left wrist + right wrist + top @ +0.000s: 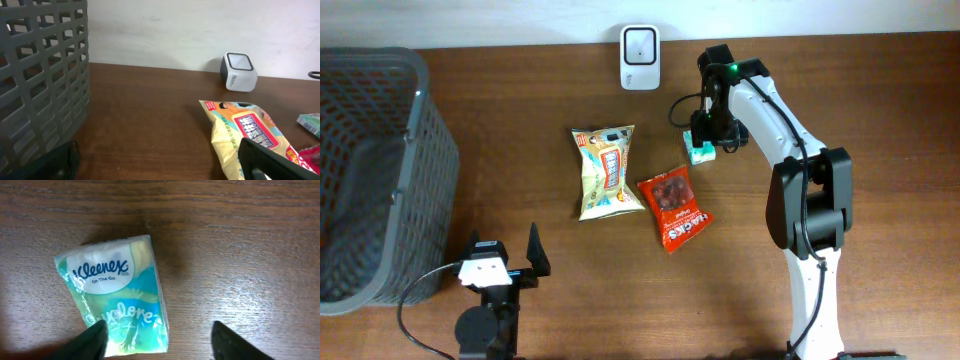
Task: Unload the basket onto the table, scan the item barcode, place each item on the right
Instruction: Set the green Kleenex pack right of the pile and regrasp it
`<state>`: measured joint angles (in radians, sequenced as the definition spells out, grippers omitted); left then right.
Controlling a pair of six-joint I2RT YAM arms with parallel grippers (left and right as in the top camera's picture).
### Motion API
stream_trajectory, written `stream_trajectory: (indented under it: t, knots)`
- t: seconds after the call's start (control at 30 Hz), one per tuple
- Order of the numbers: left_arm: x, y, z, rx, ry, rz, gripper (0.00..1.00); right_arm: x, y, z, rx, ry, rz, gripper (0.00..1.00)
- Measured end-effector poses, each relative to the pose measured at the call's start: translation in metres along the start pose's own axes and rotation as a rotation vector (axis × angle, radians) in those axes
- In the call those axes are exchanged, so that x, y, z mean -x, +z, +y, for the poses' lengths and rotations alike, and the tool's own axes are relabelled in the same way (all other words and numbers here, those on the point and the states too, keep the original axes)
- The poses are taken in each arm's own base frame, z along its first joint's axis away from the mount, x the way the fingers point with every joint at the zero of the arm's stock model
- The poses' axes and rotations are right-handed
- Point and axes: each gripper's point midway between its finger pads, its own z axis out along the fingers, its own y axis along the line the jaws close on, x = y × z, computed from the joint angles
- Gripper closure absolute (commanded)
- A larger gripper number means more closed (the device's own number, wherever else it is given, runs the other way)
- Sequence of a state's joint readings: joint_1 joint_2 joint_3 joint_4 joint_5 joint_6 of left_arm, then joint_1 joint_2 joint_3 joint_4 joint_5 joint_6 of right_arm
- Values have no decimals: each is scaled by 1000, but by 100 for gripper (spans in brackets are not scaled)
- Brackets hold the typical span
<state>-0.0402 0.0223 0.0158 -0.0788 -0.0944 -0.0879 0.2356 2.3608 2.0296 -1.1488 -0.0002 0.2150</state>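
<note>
A Kleenex tissue pack point(115, 292), green and blue, lies flat on the wooden table, right of the snack bags point(701, 150). My right gripper point(159, 330) hovers over it, open. Its left finger point(92, 337) overlaps the pack's lower corner, while the right finger point(227, 340) stands apart over bare wood. From overhead, the right gripper point(712, 135) is at the back, just right of the white barcode scanner point(640, 45). The scanner point(239, 72) stands by the wall. My left gripper point(505, 247) rests open at the front left, holding nothing point(162, 167).
A yellow snack bag point(605, 170) and a red snack bag point(672, 205) lie mid-table. The yellow bag point(250, 135) is close to my left gripper's right finger. A tall grey mesh basket point(370, 170) fills the left side point(40, 75).
</note>
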Motion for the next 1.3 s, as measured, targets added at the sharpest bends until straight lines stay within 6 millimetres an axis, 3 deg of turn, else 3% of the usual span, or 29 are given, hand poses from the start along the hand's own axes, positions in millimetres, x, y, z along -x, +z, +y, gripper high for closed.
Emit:
stream_trajectory:
  t: [0.1, 0.13, 0.17, 0.3, 0.5, 0.63, 0.77, 0.87, 1.07, 1.3]
  knots:
    - [0, 0, 0, 0, 0, 0, 1, -1, 5, 4, 25, -17, 2, 55]
    - [0, 0, 0, 0, 0, 0, 1, -2, 7, 6, 39, -21, 5, 60]
    - [0, 0, 0, 0, 0, 0, 1, -3, 8, 10, 61, -32, 10, 82]
    - [0, 0, 0, 0, 0, 0, 1, 0, 8, 21, 122, -54, -1, 96]
    - [0, 0, 0, 0, 0, 0, 1, -6, 3, 3, 10, -65, 22, 96]
    - [0, 0, 0, 0, 0, 0, 1, 6, -23, -23, -190, -76, -26, 96]
    - [0, 0, 0, 0, 0, 0, 1, 14, -46, -34, -394, -82, -92, 96]
    - [0, 0, 0, 0, 0, 0, 1, 13, -51, -27, -455, -99, -114, 79]
    - [0, 0, 0, 0, 0, 0, 1, 14, -40, -5, -283, -68, -105, 69]
    - [0, 0, 0, 0, 0, 0, 1, 17, -29, -26, 82, 34, -18, 69]
